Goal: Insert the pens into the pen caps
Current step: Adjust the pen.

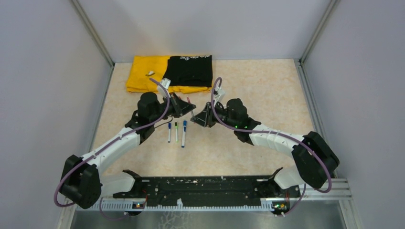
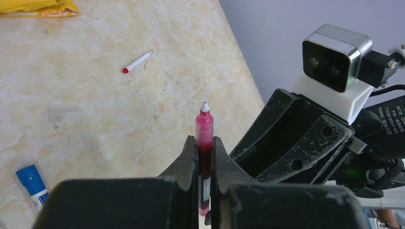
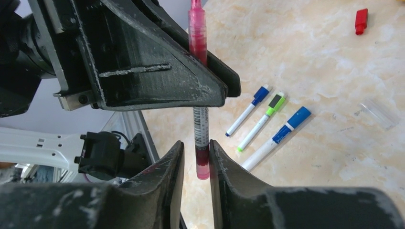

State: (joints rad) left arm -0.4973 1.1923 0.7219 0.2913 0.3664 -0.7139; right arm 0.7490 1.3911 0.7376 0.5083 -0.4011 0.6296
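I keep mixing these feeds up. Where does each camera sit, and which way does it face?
Top: above and behind the arm bases, looking down at the table; both arms show whole.
Left wrist: on the left arm, looking past the left gripper, shut on a red pen, toward the right arm's camera.
Right wrist: on the right arm, looking past the right gripper at the left gripper.
Shared: both wrist views show the red pen.

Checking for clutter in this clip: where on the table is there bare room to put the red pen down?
Bare table lies right of the black cloth, beyond the right arm, and between the three capped pens and the base rail. Crowded: the centre, where the left hand and right hand meet by those pens.
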